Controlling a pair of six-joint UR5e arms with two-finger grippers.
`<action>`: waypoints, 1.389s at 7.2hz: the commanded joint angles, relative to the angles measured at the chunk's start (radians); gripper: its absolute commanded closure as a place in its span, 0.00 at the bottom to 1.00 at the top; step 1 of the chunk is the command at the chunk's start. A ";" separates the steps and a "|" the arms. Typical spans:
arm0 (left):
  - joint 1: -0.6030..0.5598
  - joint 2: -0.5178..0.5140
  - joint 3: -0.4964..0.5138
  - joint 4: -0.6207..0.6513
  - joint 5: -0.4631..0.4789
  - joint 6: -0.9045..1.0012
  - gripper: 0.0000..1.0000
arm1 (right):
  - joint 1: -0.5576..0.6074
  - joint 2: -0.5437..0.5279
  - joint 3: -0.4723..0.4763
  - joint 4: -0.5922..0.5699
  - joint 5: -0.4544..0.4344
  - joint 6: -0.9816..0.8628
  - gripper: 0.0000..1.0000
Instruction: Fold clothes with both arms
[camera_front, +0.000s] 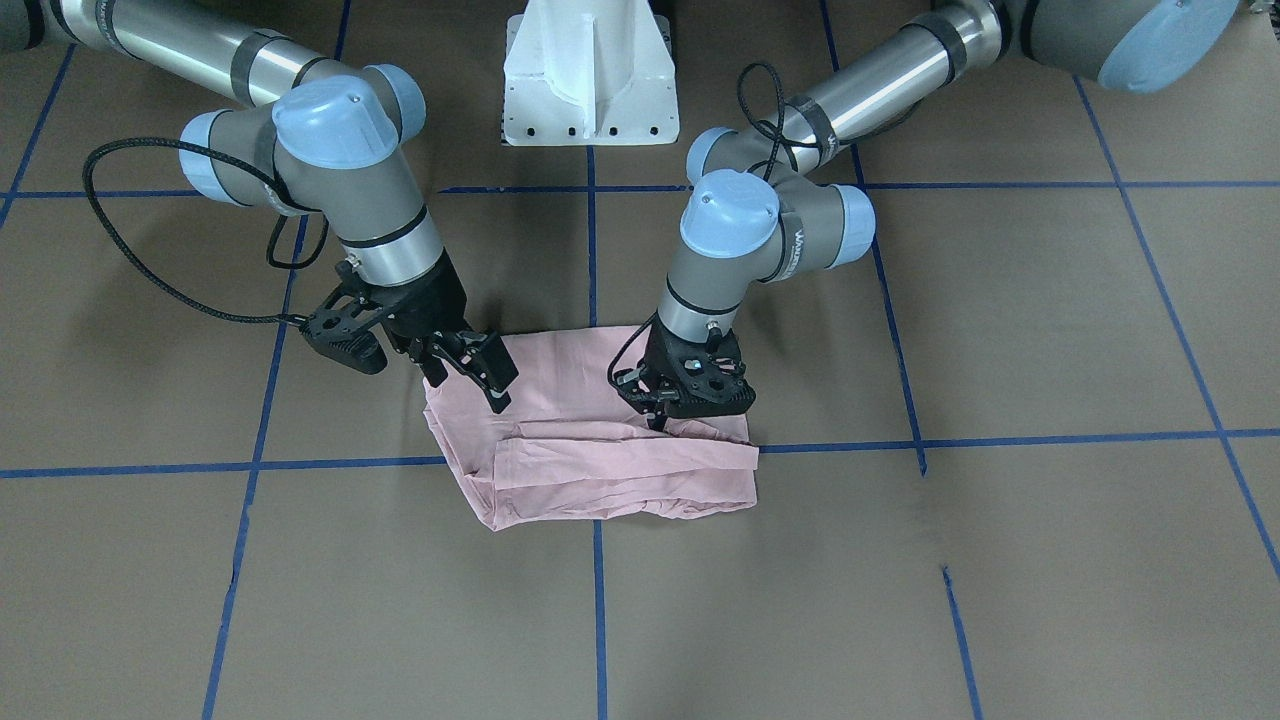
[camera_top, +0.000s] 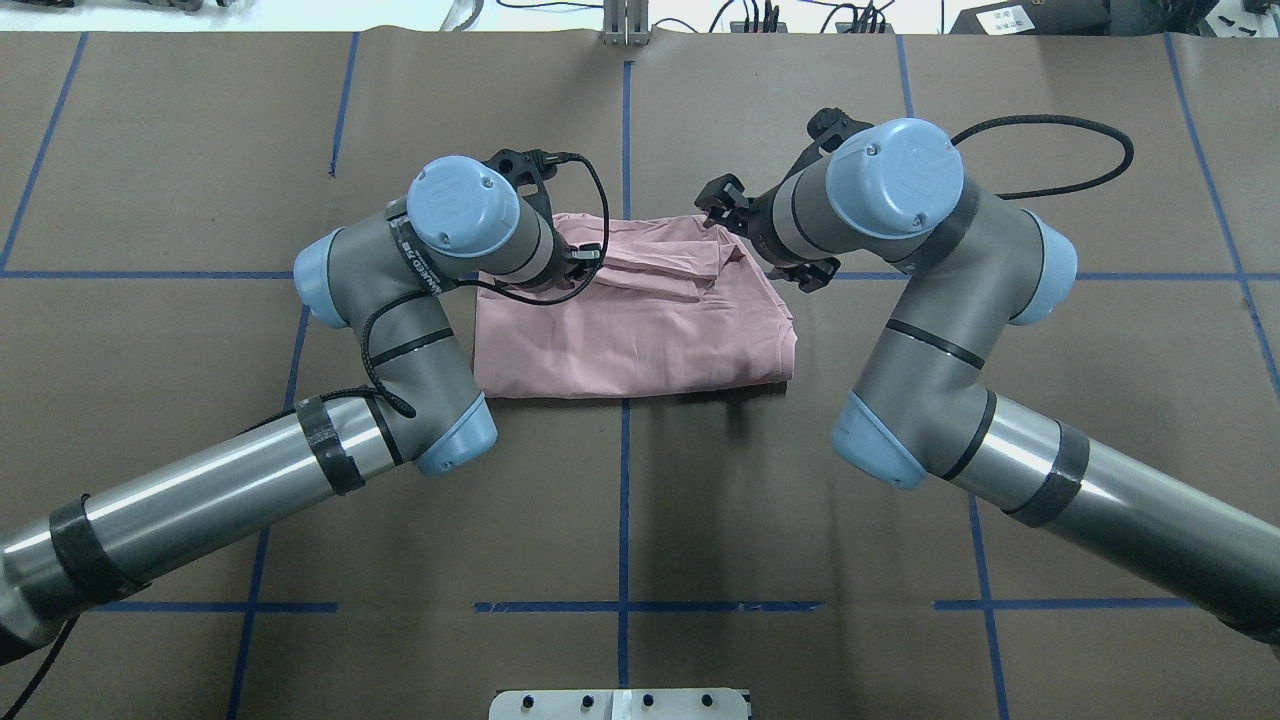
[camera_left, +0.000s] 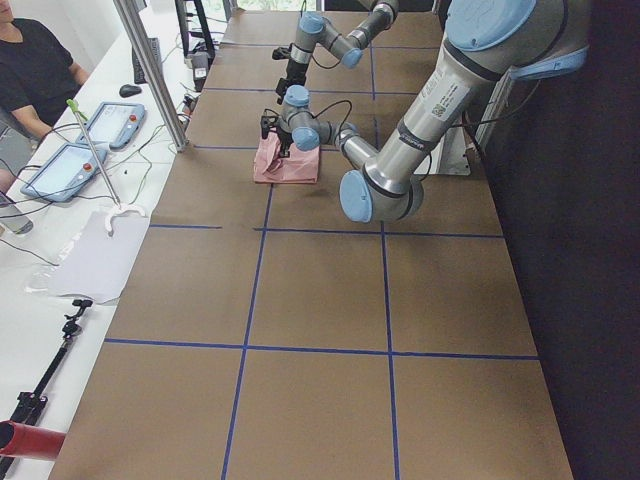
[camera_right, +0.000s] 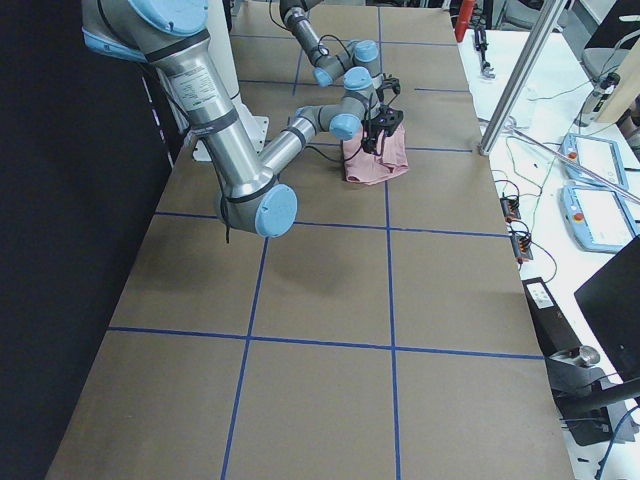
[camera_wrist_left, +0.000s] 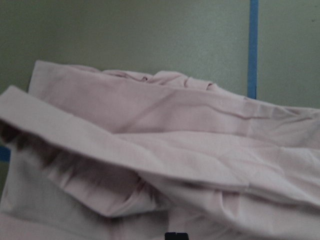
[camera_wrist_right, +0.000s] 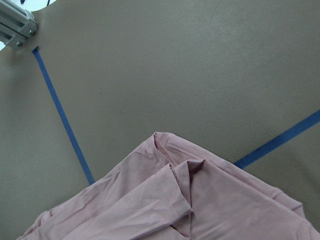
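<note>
Fingers of the right gripper stand apart above one corner of the T-shirt. The left gripper dips down at the cloth, but whether it is clamped I cannot tell. The shirt lies folded mid-worktop, away from every edge. It is likely light, limp and prone to sliding between layers — best pinched through all layers at the corners.

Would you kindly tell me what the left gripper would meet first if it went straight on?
The pink T-shirt: the left gripper points steeply down at its folded layers, and its wrist view shows cloth close below. Whether it touches is unclear.
</note>
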 joint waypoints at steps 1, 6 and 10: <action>-0.074 -0.044 0.088 -0.040 0.002 0.052 1.00 | 0.001 -0.022 0.013 0.000 -0.004 0.000 0.00; -0.223 -0.107 0.228 -0.208 -0.070 0.084 1.00 | -0.117 -0.037 0.034 -0.002 -0.097 0.014 0.00; -0.333 0.076 0.023 -0.209 -0.257 0.087 1.00 | -0.228 0.100 -0.137 0.000 -0.179 0.144 1.00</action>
